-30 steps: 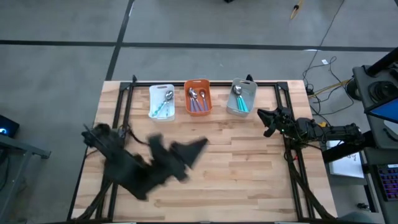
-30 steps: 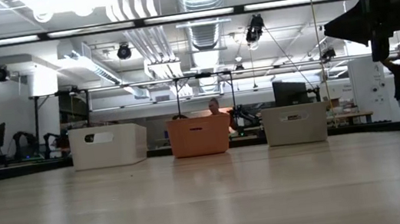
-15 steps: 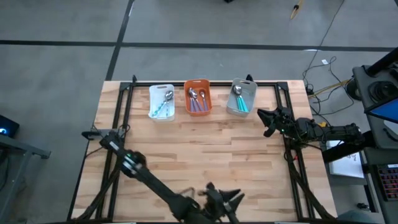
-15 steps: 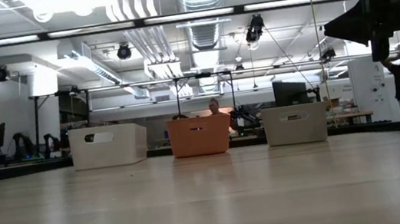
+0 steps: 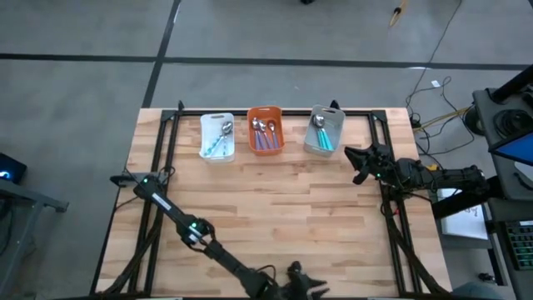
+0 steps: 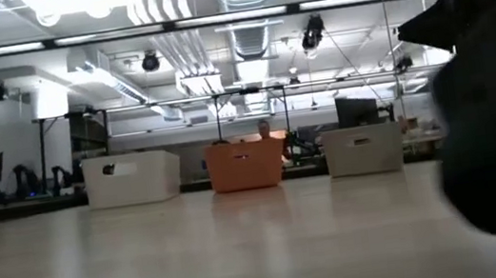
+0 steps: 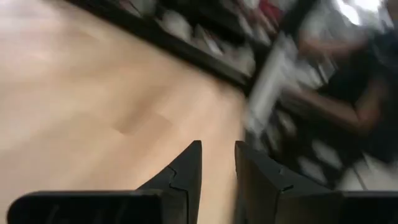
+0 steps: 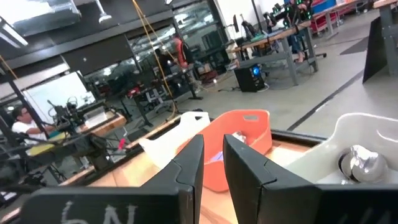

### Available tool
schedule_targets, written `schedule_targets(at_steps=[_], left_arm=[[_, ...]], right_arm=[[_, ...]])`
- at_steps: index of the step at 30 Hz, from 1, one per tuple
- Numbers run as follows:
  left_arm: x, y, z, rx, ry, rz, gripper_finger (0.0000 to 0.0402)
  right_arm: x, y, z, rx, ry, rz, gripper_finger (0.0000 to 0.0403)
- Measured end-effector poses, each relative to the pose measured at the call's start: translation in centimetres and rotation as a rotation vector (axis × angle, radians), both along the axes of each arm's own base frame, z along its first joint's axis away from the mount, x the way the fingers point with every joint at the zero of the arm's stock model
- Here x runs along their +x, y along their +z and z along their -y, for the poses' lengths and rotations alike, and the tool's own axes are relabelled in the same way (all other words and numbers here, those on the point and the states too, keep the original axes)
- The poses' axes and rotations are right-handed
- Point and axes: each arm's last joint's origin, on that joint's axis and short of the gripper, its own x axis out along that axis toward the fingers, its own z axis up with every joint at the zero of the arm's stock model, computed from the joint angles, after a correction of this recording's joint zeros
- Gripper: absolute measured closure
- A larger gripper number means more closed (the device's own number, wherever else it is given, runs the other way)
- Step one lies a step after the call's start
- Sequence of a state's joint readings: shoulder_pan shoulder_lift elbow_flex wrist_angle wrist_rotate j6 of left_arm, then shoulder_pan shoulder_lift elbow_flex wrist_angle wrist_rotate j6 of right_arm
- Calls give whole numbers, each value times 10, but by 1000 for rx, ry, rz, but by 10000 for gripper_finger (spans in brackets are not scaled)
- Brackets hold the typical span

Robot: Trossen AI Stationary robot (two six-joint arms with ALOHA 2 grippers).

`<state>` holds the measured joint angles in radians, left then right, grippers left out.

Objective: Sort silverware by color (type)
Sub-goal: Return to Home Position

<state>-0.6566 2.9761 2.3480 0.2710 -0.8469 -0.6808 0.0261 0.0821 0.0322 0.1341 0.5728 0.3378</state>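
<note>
Wood table (image 5: 275, 208), strip-lit workshop (image 6: 35, 128) beyond; L tool (image 7: 217, 144) & R tool (image 8: 213, 137) narrowly apart, nothing held.

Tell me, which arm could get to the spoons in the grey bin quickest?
The right one, probably. The right gripper sits just beside the grey bin, while the left gripper hangs over the table's near edge, far from it.

Table (image 5: 283, 208): white (image 5: 218, 117), orange (image 5: 265, 110), grey bins (image 5: 330, 112) (seemingly apart).
</note>
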Motion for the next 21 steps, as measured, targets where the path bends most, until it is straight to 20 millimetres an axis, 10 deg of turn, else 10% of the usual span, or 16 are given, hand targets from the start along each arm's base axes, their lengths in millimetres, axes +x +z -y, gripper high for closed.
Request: schedule_targets(at_steps=[4,10,17,21], left_arm=[[-3,-13,-3,65,-277,-261,324],[7,-26,-1,299,-426,40,324],[-20,73,-14,579,-181,1001,324],[-8,118,-14,684,-204,971,324]], right_arm=[[1,-2,0,-1,1,-19,351],[3,-5,0,0,0,-52,351],[3,-6,0,-1,-3,-67,351],[3,-6,0,-1,-4,-73,351]])
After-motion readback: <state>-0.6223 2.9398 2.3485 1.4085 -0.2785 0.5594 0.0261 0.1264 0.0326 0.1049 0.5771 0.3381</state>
